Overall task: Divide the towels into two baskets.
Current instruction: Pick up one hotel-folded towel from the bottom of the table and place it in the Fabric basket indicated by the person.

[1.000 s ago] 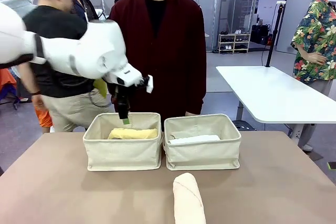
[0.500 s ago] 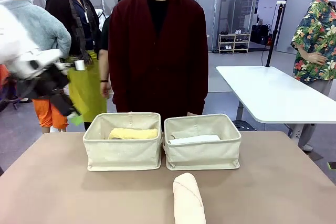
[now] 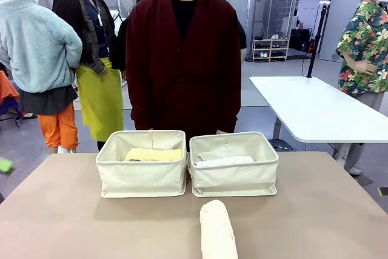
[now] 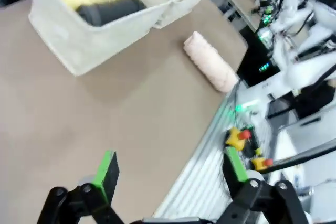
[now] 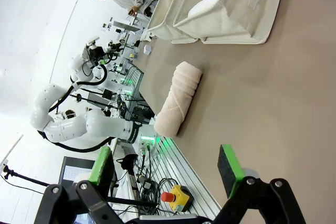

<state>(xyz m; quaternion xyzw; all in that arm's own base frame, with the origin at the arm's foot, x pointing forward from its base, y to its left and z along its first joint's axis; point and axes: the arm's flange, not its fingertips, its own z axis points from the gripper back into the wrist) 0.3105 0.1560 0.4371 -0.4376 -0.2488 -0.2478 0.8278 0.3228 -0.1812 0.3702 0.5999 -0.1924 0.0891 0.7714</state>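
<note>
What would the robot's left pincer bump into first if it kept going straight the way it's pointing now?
Probably the bare brown table. The open left pincer aims down at its near part, short of the pinkish cream towel and the nearest basket; depth is hard to judge.

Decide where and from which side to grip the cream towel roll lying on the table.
Probably the middle of the cream towel roll, from straight above, with the jaws across its narrow width. It lies flat on the table as a long log running from the baskets toward the robot, and both long sides are free.
</note>
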